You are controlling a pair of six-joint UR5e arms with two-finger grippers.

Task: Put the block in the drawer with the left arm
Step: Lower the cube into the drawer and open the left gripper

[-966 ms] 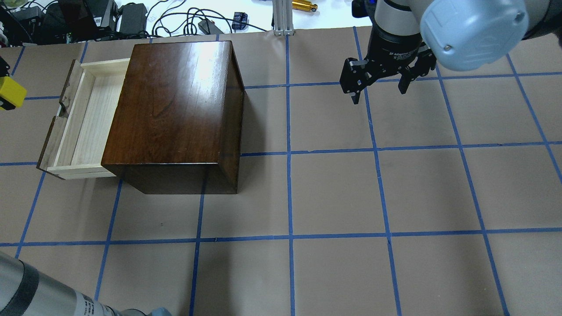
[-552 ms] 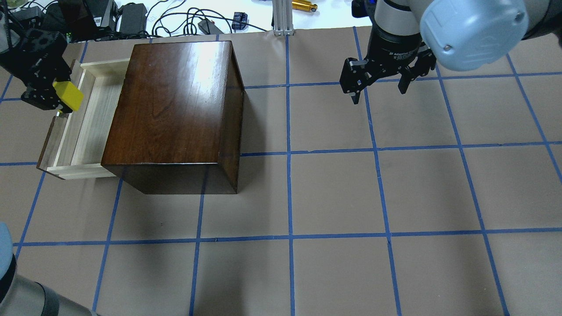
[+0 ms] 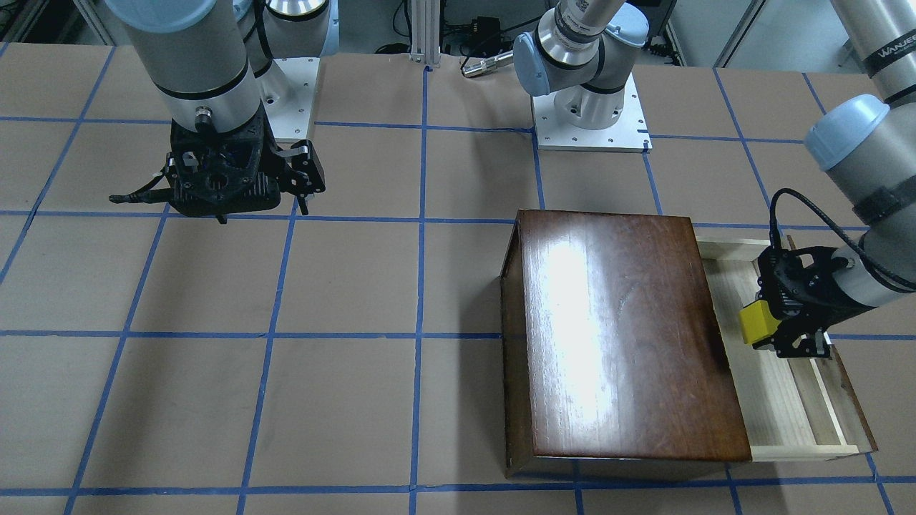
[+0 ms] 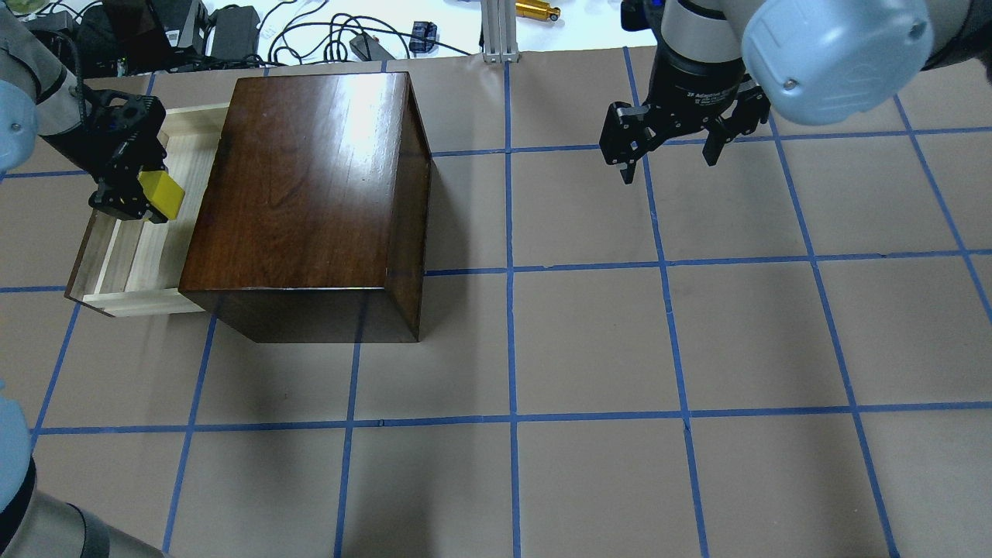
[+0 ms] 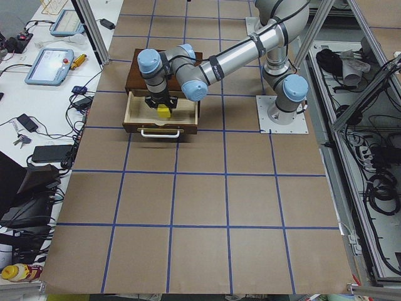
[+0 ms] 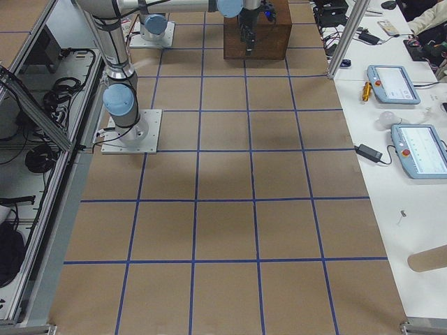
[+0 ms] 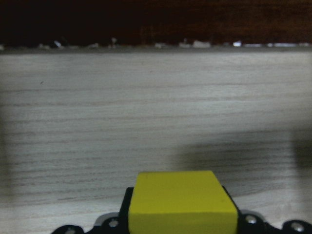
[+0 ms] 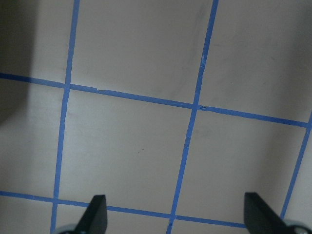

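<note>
My left gripper (image 4: 147, 198) is shut on the yellow block (image 4: 161, 194) and holds it over the open drawer (image 4: 116, 256), close to the dark brown wooden box (image 4: 310, 194). In the front-facing view the block (image 3: 758, 322) hangs above the drawer's pale floor (image 3: 787, 400). The left wrist view shows the block (image 7: 181, 204) between the jaws with the pale drawer floor (image 7: 146, 122) just beneath. My right gripper (image 4: 668, 167) is open and empty, hanging over the table at the far right; its fingertips (image 8: 95, 214) show spread in the right wrist view.
The brown box (image 3: 615, 336) stands on the taped brown table (image 4: 589, 341). Cables and power supplies (image 4: 232, 31) lie along the far edge. The arm bases (image 3: 590, 121) are bolted at the robot's side.
My left gripper has carried the yellow block to the right, from beyond the drawer's front to over the drawer's inside. The right arm has not moved.
</note>
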